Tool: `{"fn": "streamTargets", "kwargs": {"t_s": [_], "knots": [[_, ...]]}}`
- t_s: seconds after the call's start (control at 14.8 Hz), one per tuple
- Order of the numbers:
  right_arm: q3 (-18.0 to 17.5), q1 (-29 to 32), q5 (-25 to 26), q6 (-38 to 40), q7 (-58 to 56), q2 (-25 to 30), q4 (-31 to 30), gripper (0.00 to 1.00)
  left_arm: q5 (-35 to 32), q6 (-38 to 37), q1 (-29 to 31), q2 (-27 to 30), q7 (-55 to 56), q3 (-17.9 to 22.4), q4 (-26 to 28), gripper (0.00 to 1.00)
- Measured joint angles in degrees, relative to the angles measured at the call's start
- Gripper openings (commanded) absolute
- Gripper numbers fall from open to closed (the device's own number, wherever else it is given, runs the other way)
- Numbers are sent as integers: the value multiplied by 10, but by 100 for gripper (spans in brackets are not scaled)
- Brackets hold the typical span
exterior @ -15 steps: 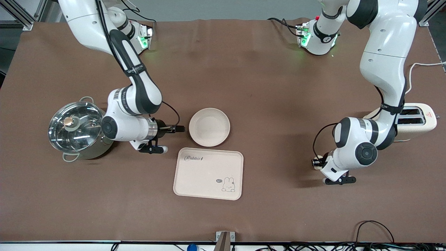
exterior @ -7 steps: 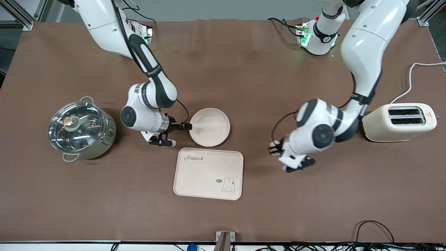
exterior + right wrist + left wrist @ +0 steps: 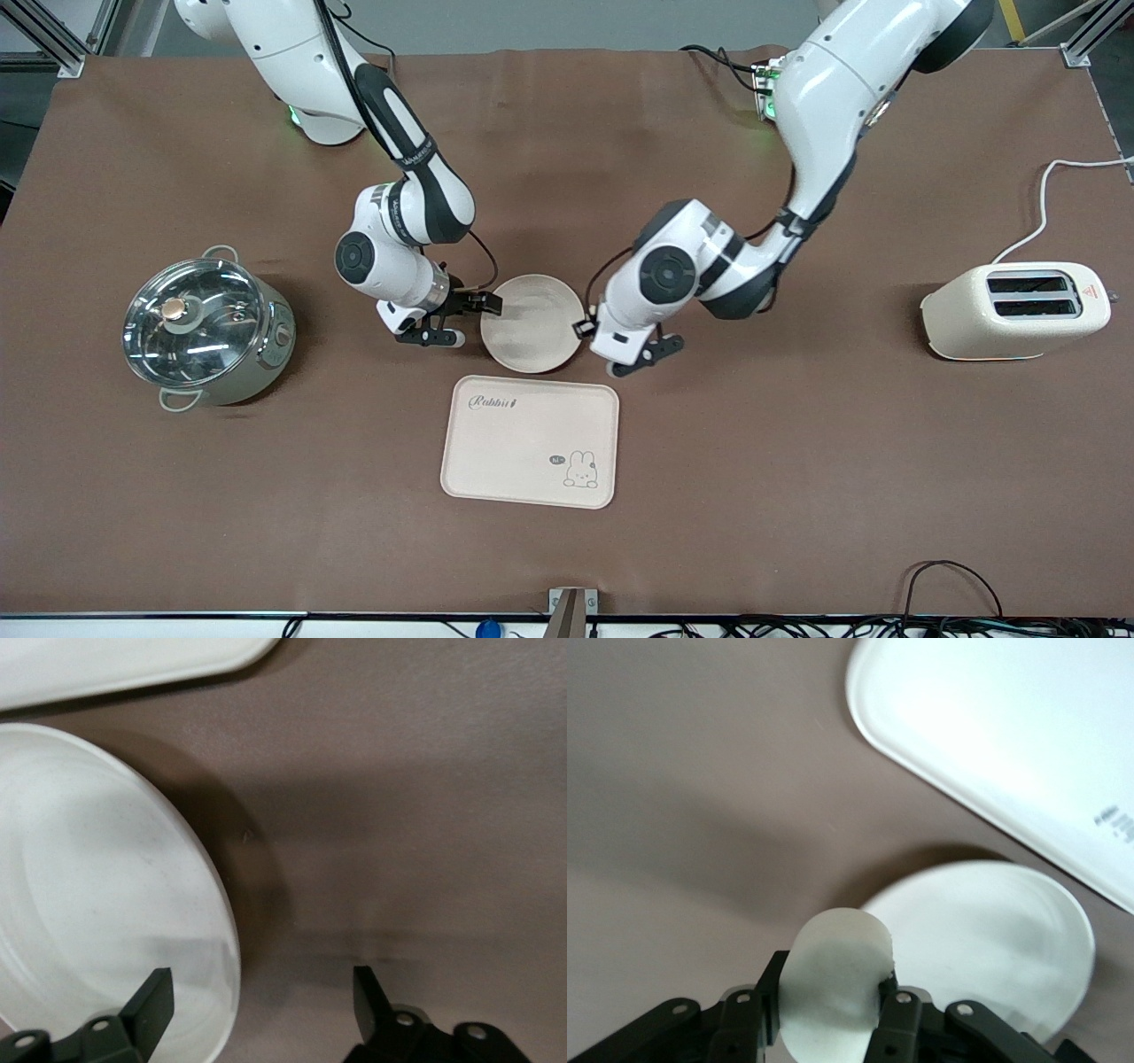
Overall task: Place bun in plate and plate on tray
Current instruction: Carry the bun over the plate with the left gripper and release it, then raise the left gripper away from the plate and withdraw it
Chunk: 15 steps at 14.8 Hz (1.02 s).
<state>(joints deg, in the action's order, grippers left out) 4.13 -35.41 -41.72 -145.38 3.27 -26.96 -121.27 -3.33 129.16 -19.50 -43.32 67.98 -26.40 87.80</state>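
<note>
The round cream plate point(image 3: 532, 324) lies mid-table, just farther from the front camera than the rabbit tray point(image 3: 530, 441). My left gripper point(image 3: 585, 330) is shut on the cream-white bun point(image 3: 835, 979) and hangs just beside the plate's rim at the left arm's end. The plate point(image 3: 992, 939) and the tray point(image 3: 1010, 744) both show in the left wrist view. My right gripper point(image 3: 488, 305) is open and empty at the plate's rim toward the right arm's end. In the right wrist view it point(image 3: 261, 997) straddles the rim of the plate point(image 3: 89, 895), one finger point(image 3: 155, 999) over the dish.
A steel pot with a glass lid point(image 3: 199, 330) stands toward the right arm's end of the table. A cream toaster point(image 3: 1019, 310) with its cord stands toward the left arm's end. A brown cloth covers the table.
My left arm has swung the bun from near the toaster across to the plate's rim. My right gripper has moved lower at the plate's edge.
</note>
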Motion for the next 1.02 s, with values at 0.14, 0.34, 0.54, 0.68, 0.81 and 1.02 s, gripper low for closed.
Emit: {"fn": "streamTargets", "kwargs": {"t_s": [0.14, 0.34, 0.54, 0.68, 0.81, 1.02], "knots": [[2, 3, 0, 0, -18, 16, -21, 74, 0, 35, -16, -17, 30, 0, -1, 49], [2, 5, -6, 0, -27, 27, -33, 71, 0, 89, -24, -43, 48, 0, -2, 59], [0, 3, -35, -2, -41, 28, -33, 65, 0, 134, -41, -65, 75, 0, -5, 100], [0, 3, -42, -4, -47, 28, -31, 59, 0, 142, -49, -65, 85, 0, -10, 100], [-1, 2, -44, -6, -49, 28, -22, 57, 0, 138, -49, -56, 89, 0, -24, 100], [-4, -2, -45, -7, -49, 28, -8, 52, -1, 60, -26, -16, 89, 7, -56, 100]]}}
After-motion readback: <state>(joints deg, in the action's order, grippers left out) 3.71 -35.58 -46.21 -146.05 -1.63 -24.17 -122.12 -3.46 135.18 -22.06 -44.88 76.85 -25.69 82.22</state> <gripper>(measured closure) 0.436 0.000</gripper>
